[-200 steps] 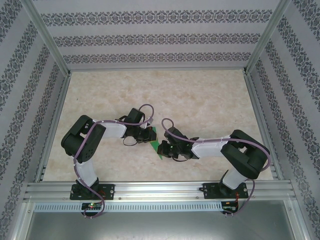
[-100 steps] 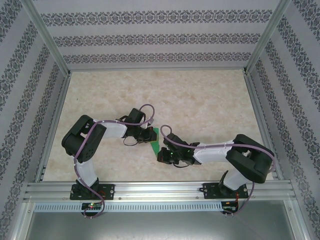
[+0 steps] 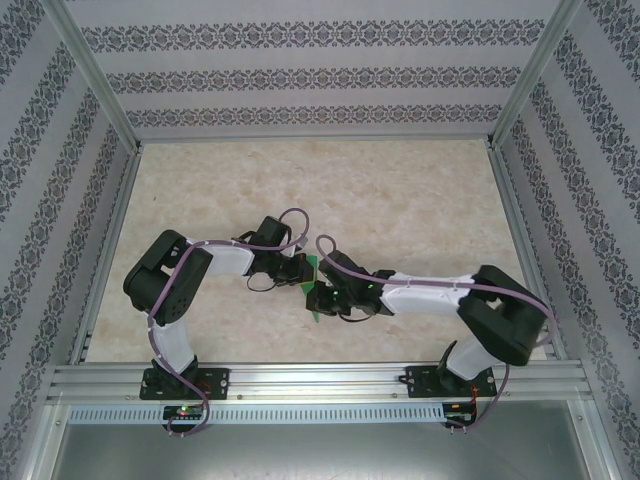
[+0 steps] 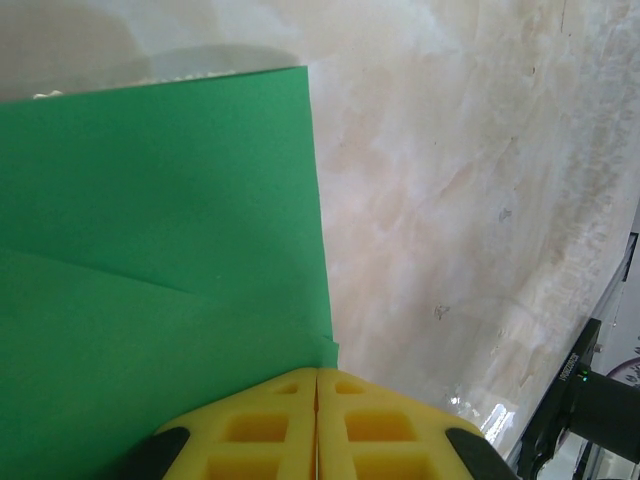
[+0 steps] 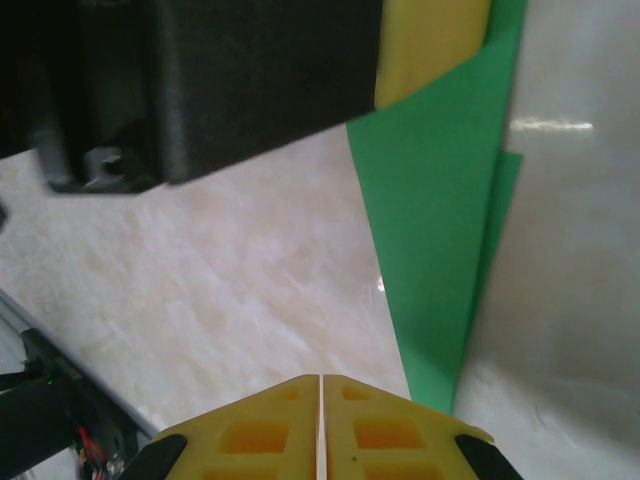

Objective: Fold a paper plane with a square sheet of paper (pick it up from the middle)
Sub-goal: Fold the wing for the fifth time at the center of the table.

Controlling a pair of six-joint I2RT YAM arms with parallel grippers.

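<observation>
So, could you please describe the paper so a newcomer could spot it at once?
On the pale marbled table, look near its front middle, where the left gripper and right gripper meet. The paper lies between them, creased. It is the one bright green thing among black-and-white arms.

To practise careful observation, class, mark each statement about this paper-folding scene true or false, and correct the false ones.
1. The thin bright green sheet of paper rests on the beige marbled table. True.
2. The yellow fingers of the left tool stand wide apart. False: they are pressed together.
3. A crease runs across the green paper. True.
4. The paper sits at the table's far edge. False: it lies between the left tool and the right tool, towards the near side.
</observation>
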